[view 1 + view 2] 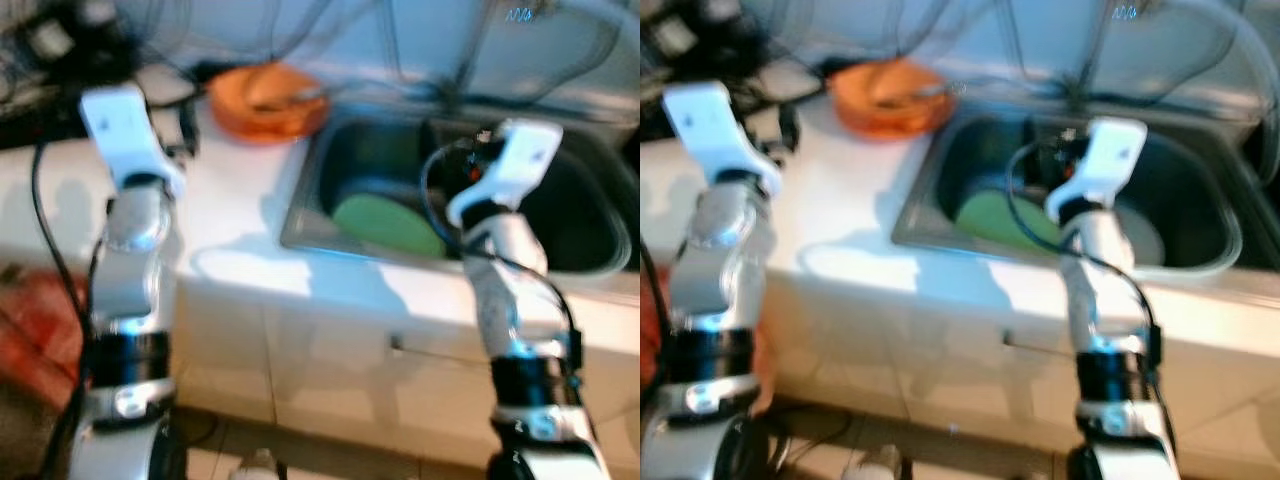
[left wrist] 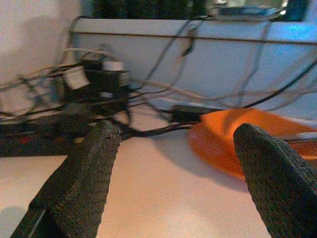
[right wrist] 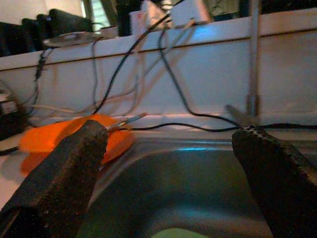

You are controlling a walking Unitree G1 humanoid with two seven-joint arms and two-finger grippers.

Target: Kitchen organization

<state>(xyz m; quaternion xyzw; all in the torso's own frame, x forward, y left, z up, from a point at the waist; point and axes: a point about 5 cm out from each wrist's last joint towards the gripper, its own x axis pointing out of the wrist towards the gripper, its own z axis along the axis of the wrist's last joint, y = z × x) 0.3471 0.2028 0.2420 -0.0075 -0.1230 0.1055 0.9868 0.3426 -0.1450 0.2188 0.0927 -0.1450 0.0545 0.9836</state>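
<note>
White counter [image 1: 240, 220] runs along a pale backsplash wall [image 2: 223, 64], with a steel sink [image 1: 320, 190] set into it and white cabinet fronts [image 1: 330, 370] below; tiled floor at the bottom of the head views, which are motion-blurred. Left gripper [image 2: 173, 163] is raised over the counter, fingers spread wide with nothing between them; the orange plate [image 1: 268, 100] sits ahead of it and toward the sink side, near the back wall. Right gripper [image 3: 173, 168] hovers over the sink basin, fingers also spread wide and empty; a green plate [image 1: 388, 222] lies in the basin just below and ahead of it, orange plate off to its left on the counter. Left wrist view adds what the head views smear out: a tangle of cables and a black power strip [image 2: 44, 134] with white plugs at the back of the counter, beyond the left fingertip. Right wrist view shows a utensil [image 3: 130, 120] resting on the orange plate rim, loose cables hanging down the wall, and a windowsill ledge [image 3: 148, 37] above.
</note>
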